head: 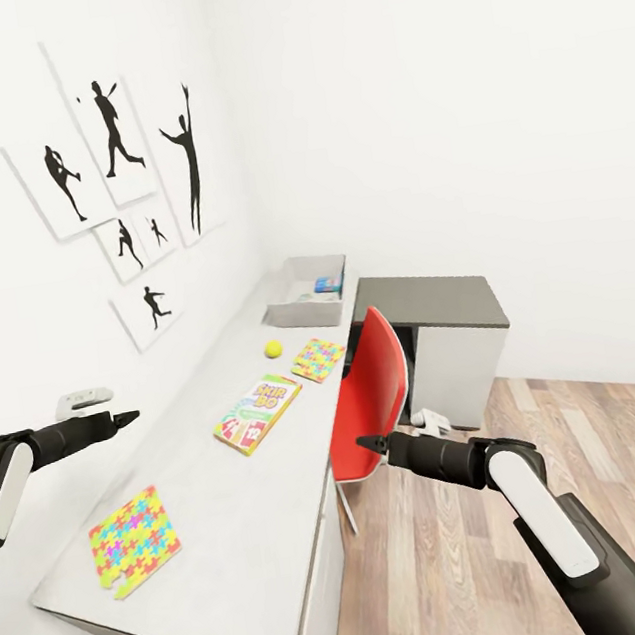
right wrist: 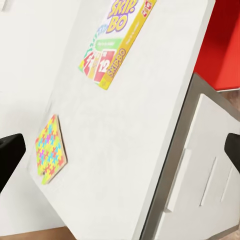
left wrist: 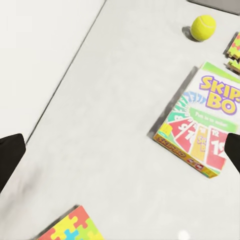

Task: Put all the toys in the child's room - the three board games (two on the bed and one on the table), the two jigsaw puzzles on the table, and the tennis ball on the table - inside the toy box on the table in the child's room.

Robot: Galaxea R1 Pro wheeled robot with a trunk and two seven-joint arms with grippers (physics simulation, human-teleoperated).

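The table (head: pixel 224 512) runs along the left wall. At its far end stands the toy box (head: pixel 302 312), with a small blue board game (head: pixel 326 283) inside. In front of it lie the tennis ball (head: pixel 273 348) (left wrist: pixel 203 27), one jigsaw puzzle (head: pixel 318 359), then the SKIP-BO board game (head: pixel 258 412) (left wrist: pixel 202 127) (right wrist: pixel 112 42). The other jigsaw puzzle (head: pixel 134 541) (left wrist: pixel 75 227) (right wrist: pixel 50 148) lies near the close end. My left gripper (head: pixel 125 418) (left wrist: pixel 120 155) hovers open over the table, left of SKIP-BO. My right gripper (head: pixel 368 444) (right wrist: pixel 120 152) is open beside the table's front edge. The bed is out of view.
A red chair (head: pixel 378 390) stands against the table's front edge, just beyond my right gripper. A lower dark-grey desk section (head: pixel 431 301) joins at the far right. White drawers (right wrist: pixel 200 185) sit under the table top. A small white part of my left wrist shows by the wall. Wooden floor (head: pixel 575 423) lies to the right.
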